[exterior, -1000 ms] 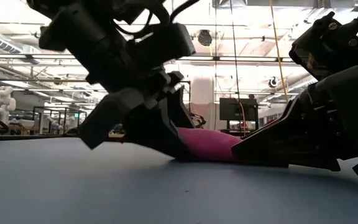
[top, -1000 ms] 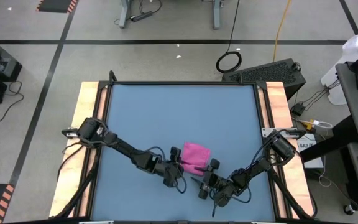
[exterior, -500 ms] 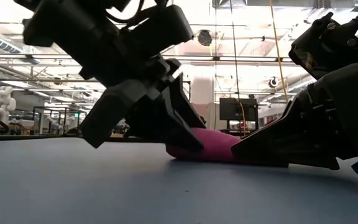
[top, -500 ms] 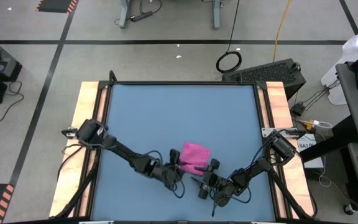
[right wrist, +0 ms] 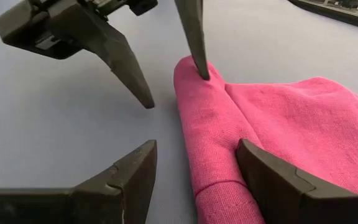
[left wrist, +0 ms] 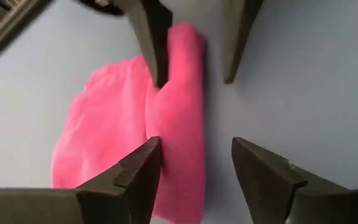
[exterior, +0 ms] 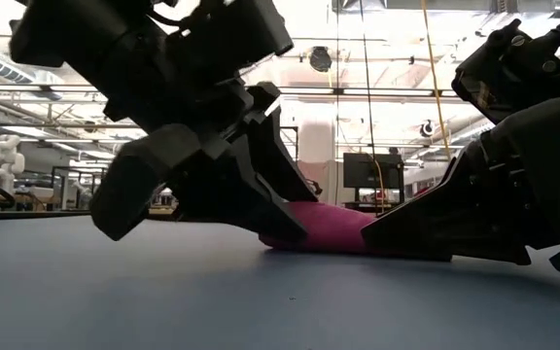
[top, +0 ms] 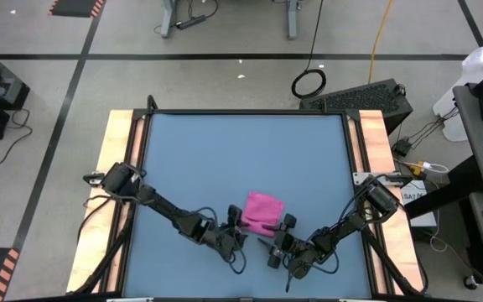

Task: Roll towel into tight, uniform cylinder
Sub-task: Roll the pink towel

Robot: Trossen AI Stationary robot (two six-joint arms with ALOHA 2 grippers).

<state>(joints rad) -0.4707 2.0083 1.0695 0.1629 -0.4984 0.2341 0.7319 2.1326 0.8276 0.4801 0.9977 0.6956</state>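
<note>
The towel (top: 262, 211) lies on the blue tabletop (top: 241, 159) about midway from front to back, a little right of the middle, between the two pincers. It is partly rolled: a thick rolled edge runs along its near side, and the rest spreads flat behind it toward the far side. No container shows anywhere on the tabletop.

The left pincer (top: 236, 225) sits low at the left end of the rolled edge. Its jaws stand apart – one finger (left wrist: 143, 174) presses against the roll's flat side, the other rests on bare tabletop just beside the roll, so the roll lies between them unclamped. The right pincer (top: 285, 228) is at the opposite end, likewise spread, with one finger (right wrist: 272, 180) on the cloth where roll meets flat part and the other on the blue surface beside it. The two pincers face each other along the roll, their tips near but apart.

Against the picture from a second ago, the left arm has moved only slightly, rising a little. The right arm and the towel itself have not shifted.
</note>
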